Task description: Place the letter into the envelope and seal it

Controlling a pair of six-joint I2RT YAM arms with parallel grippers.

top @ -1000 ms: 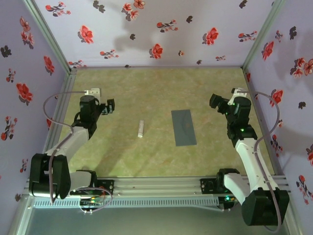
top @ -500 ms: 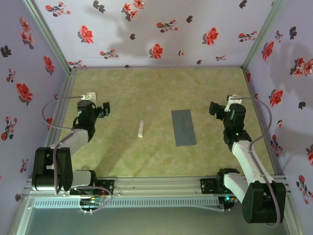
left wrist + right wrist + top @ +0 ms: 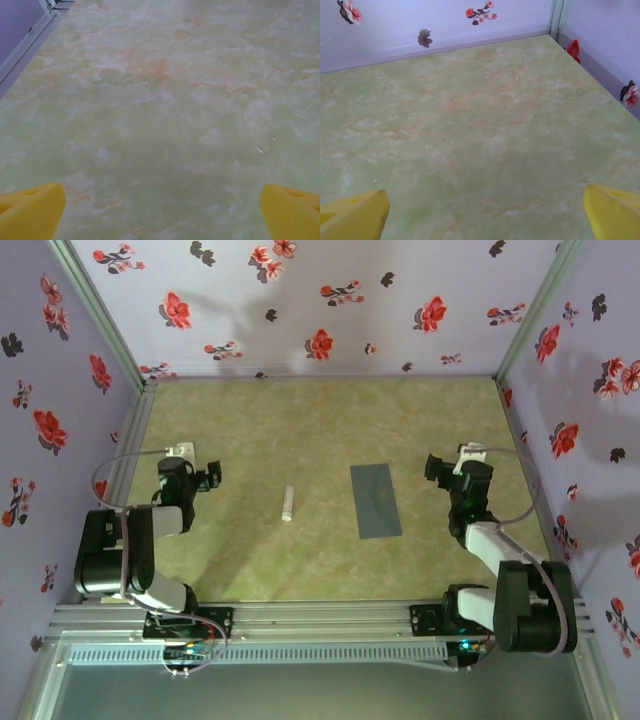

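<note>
The slate-grey envelope (image 3: 375, 500) lies flat on the green marbled table (image 3: 300, 420), right of centre, with its flap shut. The letter is out of view. My left gripper (image 3: 213, 473) sits low near the left wall, well left of the envelope, and points toward the back, angled down. My right gripper (image 3: 436, 467) sits low just right of the envelope and points toward the back, angled down. In the left wrist view the left gripper (image 3: 162, 210) has its yellow fingertips (image 3: 30, 212) far apart over bare table. The right gripper (image 3: 485, 212) is also wide open, fingertips (image 3: 612, 212) at the frame's corners, with nothing between them.
A small white stick (image 3: 288, 503) lies left of the envelope, near the table's middle. Floral purple walls (image 3: 300, 310) close in the back and both sides. A metal rail (image 3: 320, 615) runs along the near edge by the arm bases.
Both arms have folded down and back toward their bases. The grippers dropped lower and slightly nearer. The envelope and stick have not moved.
</note>
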